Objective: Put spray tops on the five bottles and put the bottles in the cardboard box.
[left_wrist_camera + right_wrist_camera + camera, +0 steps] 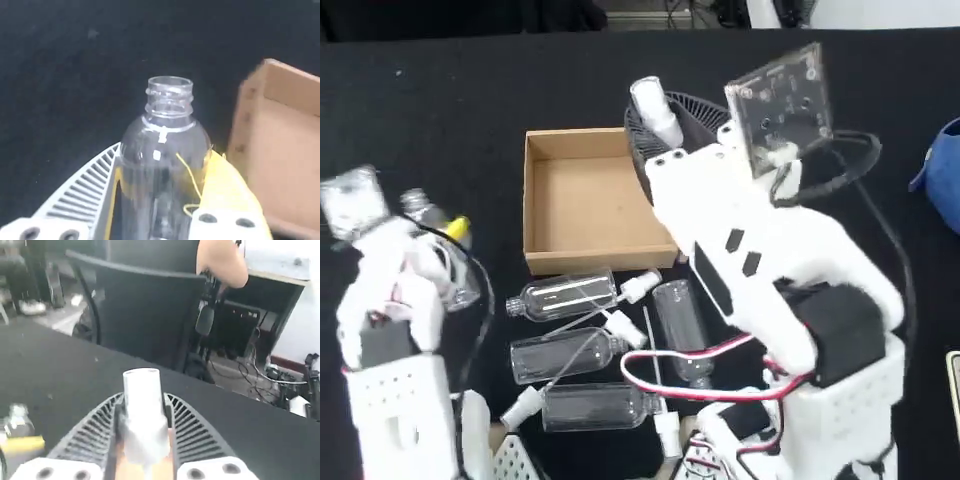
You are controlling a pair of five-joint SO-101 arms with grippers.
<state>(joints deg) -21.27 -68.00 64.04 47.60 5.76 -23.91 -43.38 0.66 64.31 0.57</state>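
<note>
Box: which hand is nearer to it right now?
Right. The right hand, holding a spray top, is by the far right corner of the box; the left hand, holding a bottle, sits off its left side, apart.

My left gripper (pixel 165 172) is clamped around a bottle (pixel 169 105), whose open neck sticks out past the fingertips. My right gripper (pixel 143 415), its arm stretched forward, pinches a spray top (pixel 142 382) between its jaws.

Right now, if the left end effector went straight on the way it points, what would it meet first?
Probably only the bare table: the left end effector, shut on the bottle, aims past the box, which lies aside. Depth is unclear.
</note>
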